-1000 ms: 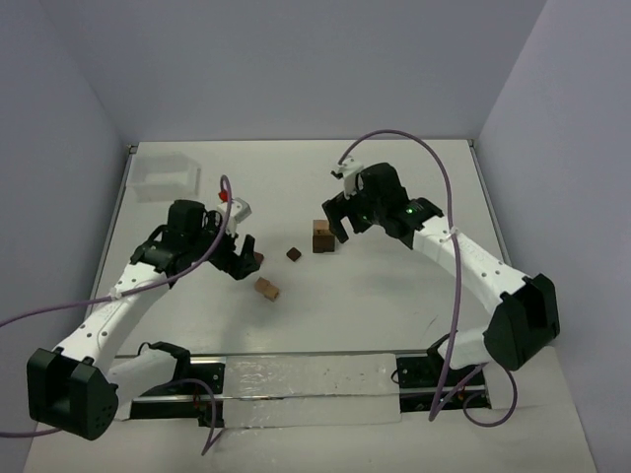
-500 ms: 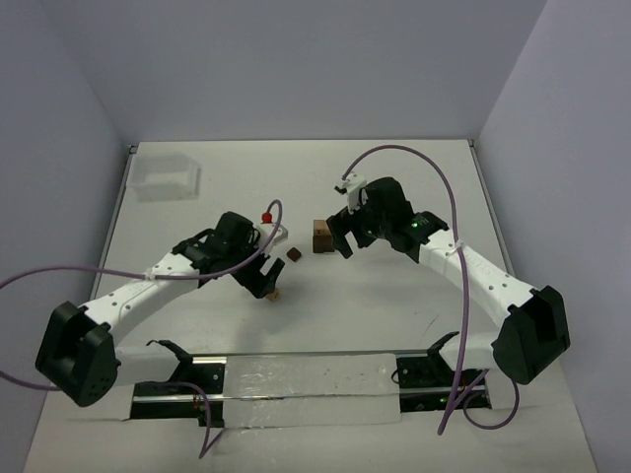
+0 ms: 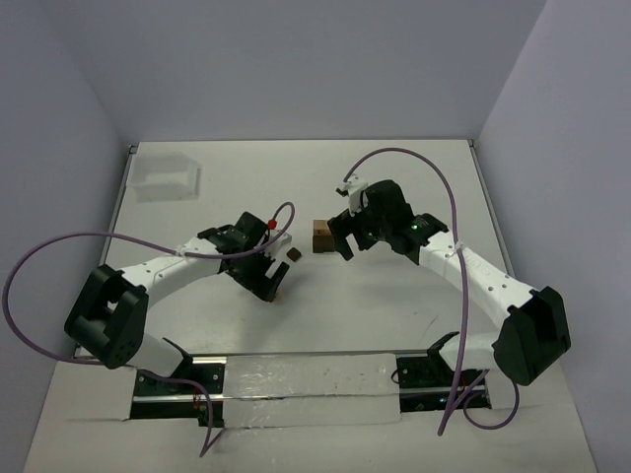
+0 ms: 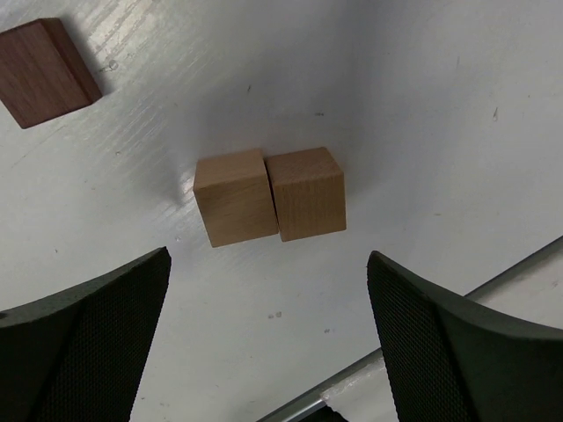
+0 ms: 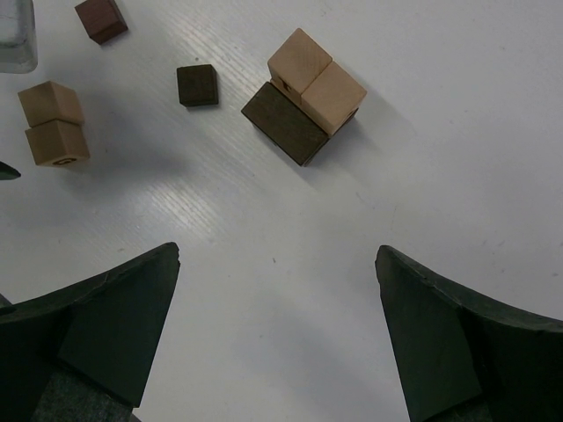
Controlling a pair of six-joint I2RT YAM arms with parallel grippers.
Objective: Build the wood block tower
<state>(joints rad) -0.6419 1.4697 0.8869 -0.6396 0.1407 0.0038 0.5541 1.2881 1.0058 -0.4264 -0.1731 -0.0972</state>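
The tower (image 3: 321, 236) is a small stack near the table's middle; in the right wrist view it shows as two tan cubes (image 5: 315, 77) on a dark base. My right gripper (image 3: 341, 242) is open and empty just right of it, jaws wide (image 5: 277, 255). My left gripper (image 3: 268, 282) is open and empty over two tan cubes (image 4: 268, 195) lying side by side; they also show in the right wrist view (image 5: 53, 123). A loose dark cube (image 3: 294, 254) lies between the grippers. A brown cube (image 4: 46, 60) lies apart from the tan pair.
A clear plastic container (image 3: 166, 175) stands at the back left. A metal rail (image 4: 387, 360) runs close to the tan pair on the near side. Grey walls close the table at the back and sides.
My left arm has swung right and stretched out until its open gripper sits over the two tan cubes. My right gripper has shifted slightly nearer, staying open beside the tower.
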